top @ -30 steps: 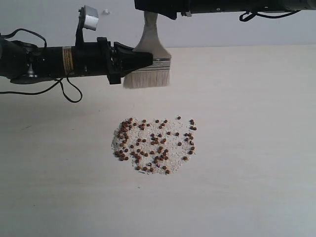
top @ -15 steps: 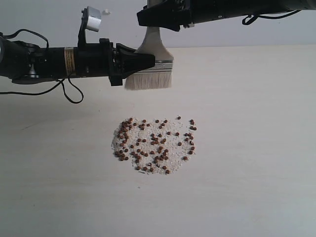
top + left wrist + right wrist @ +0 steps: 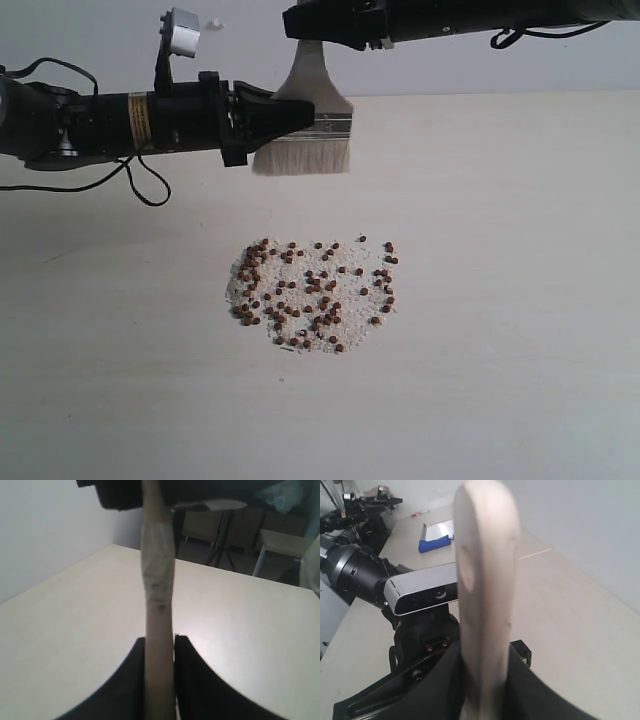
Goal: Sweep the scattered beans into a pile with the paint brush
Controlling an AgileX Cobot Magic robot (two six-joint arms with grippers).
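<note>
Left gripper (image 3: pixel 300 120) is clamped on the brush (image 3: pixel 318 90) at the ferrule (image 3: pixel 336 124), and the right gripper (image 3: pixel 322 40) is pinching the handle (image 3: pixel 485 580) end too. Beans (image 3: pixel 314 295) sit on the table (image 3: pixel 500 300) past the bristles (image 3: pixel 303 158), well clear of both jaws.

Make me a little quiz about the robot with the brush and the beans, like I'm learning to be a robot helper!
1. True or false: the paint brush is touching the beans.
2. How many grippers grip the brush? A) none B) one C) two
3. Fill in the gap: the brush is held with its bristles pointing ___.

Key
1. False: the brush is held well apart from the beans.
2. C: both the left gripper and the right gripper grip it.
3. Down.
</note>
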